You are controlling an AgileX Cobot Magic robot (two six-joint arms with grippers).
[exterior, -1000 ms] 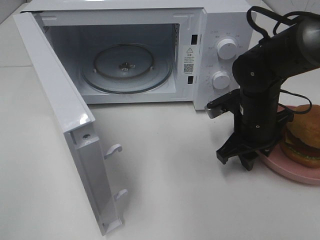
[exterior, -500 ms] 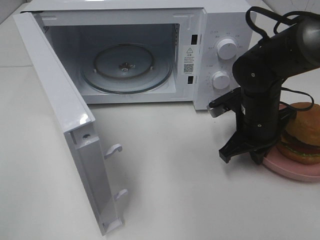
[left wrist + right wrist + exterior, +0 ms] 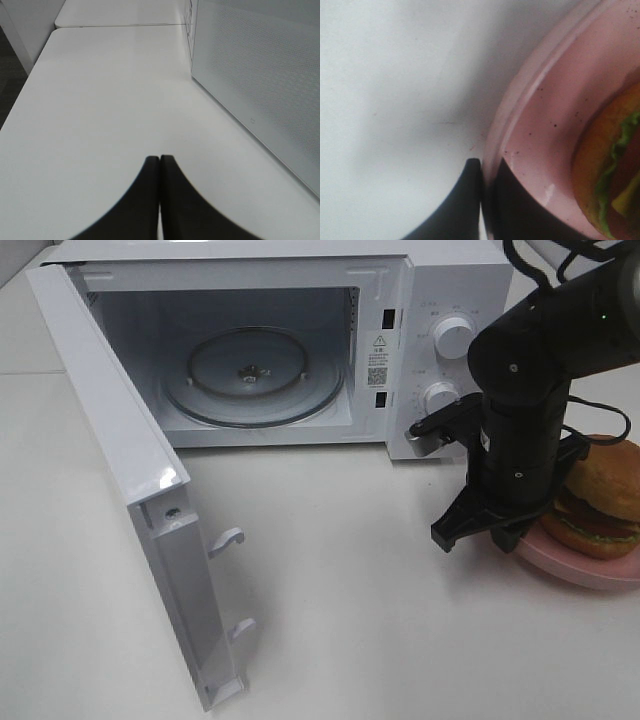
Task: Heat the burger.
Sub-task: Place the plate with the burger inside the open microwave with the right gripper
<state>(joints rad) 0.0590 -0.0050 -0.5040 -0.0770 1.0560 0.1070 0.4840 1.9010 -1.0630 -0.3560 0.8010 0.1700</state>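
Noted right gripper (image 3: 487,170) clamped on plate (image 3: 540,115) rim at right edge of worktop (image 3: 350,620), burger (image 3: 600,495) aboard. It needed a level, slow carry into the open microwave (image 3: 250,380). Idle left gripper (image 3: 160,165) was closed, empty.

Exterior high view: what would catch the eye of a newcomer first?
The white boxy microwave oven stands at the back, its door swung wide open towards the left. On the right, the black right gripper pinches the rim of the pink round plate carrying the layered golden-bun burger.
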